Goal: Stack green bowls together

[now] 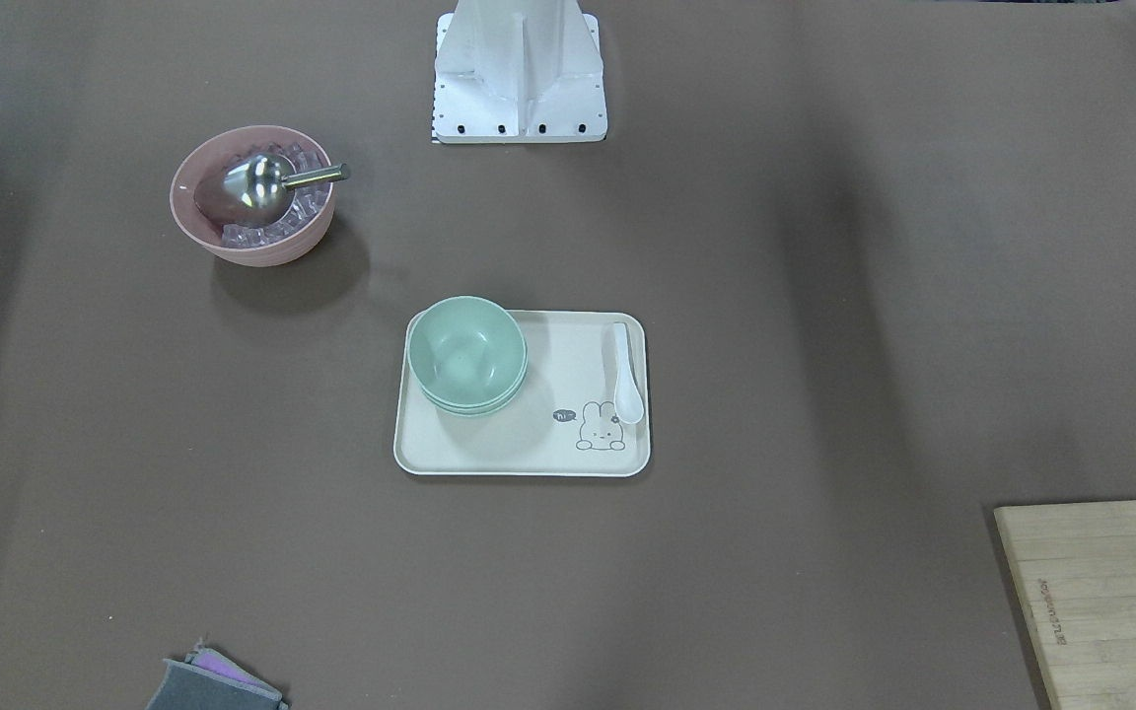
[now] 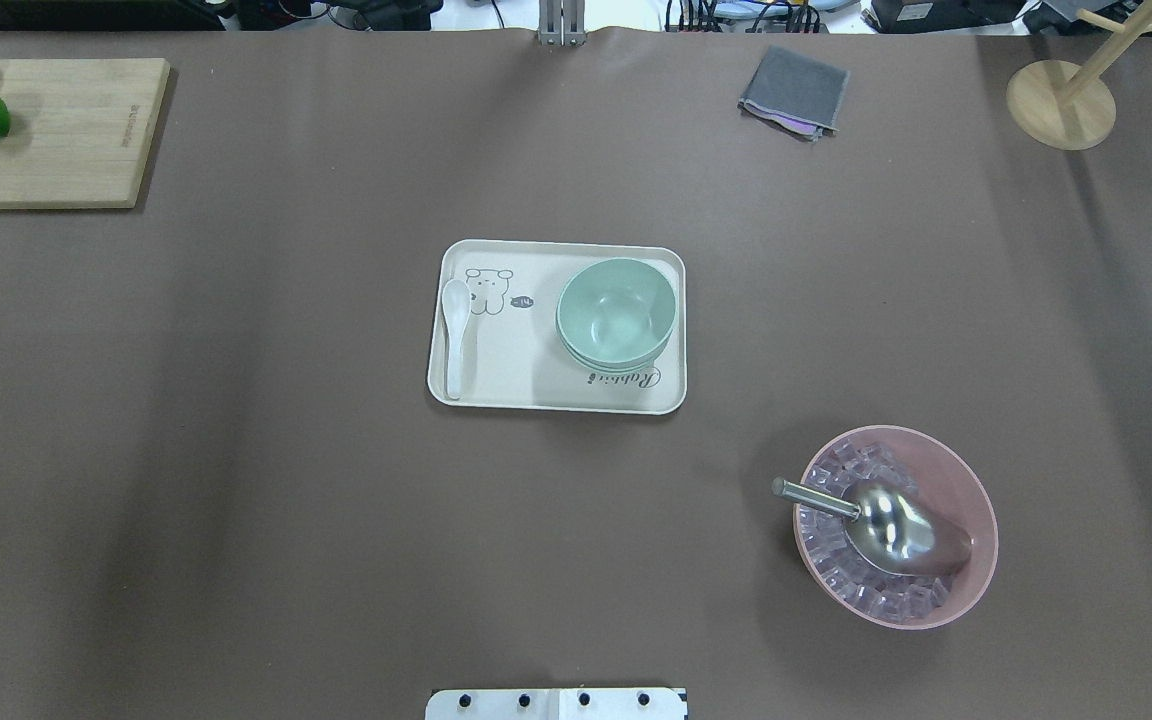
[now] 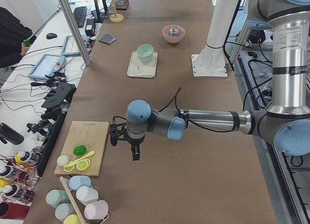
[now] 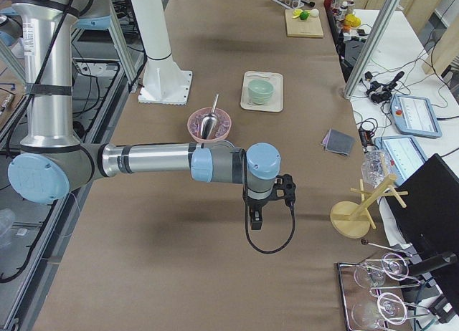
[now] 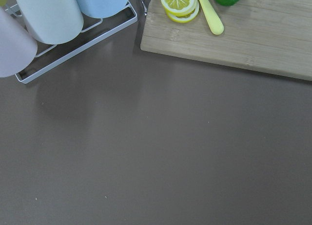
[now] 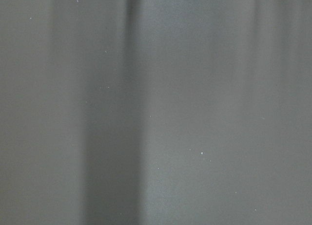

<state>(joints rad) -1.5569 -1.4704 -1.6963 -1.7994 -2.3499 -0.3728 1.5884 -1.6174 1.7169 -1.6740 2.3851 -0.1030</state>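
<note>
Over the table's left end we see the left gripper (image 3: 135, 153) hanging above bare cloth near the cutting board (image 2: 66, 140); whether its fingers are apart, we cannot tell. At mid-table sits the cream tray (image 2: 536, 385), with 1 white spoon (image 2: 454, 330) along its left edge. The green bowls (image 2: 616, 310) are nested in 1 stack at its right end. Further right stands the pink bowl (image 2: 976, 500) with ice and a metal scoop (image 2: 896, 530). The right gripper (image 4: 257, 218) hovers over bare table, its fingers likewise unreadable.
</note>
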